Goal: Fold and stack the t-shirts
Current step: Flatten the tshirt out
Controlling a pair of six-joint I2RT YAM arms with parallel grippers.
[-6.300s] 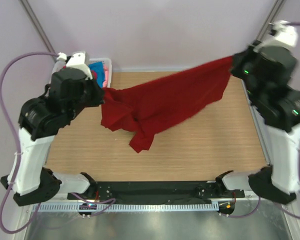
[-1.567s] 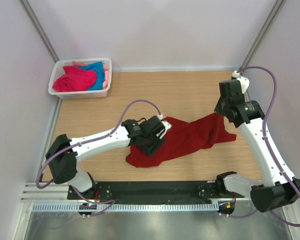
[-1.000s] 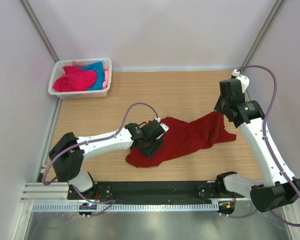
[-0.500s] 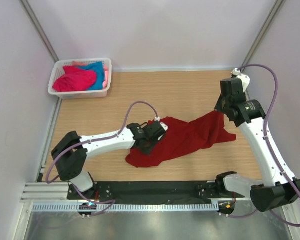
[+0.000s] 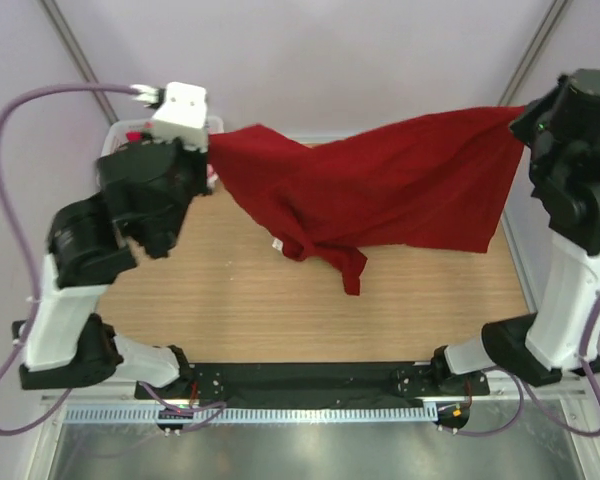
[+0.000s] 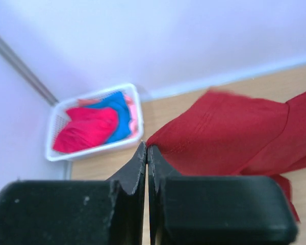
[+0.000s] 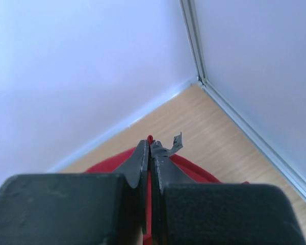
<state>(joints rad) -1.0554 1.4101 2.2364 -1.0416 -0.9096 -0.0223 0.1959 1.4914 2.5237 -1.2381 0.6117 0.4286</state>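
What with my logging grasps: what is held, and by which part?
The dark red t-shirt: left gripper pinches one end's edge, right gripper the opposite corner.

Overhead view, two wrist close-ups (shared: red shirt (image 5: 380,190))

the dark red soft cloth t-shirt (image 5: 380,190) hangs stretched wide in the air above the wooden table (image 5: 230,290), its middle sagging in loose folds — the bright pink cloth t-shirt (image 6: 86,133) and the turquoise blue cloth t-shirt (image 6: 121,118) lie crumpled together in the white lattice basket (image 6: 99,149).
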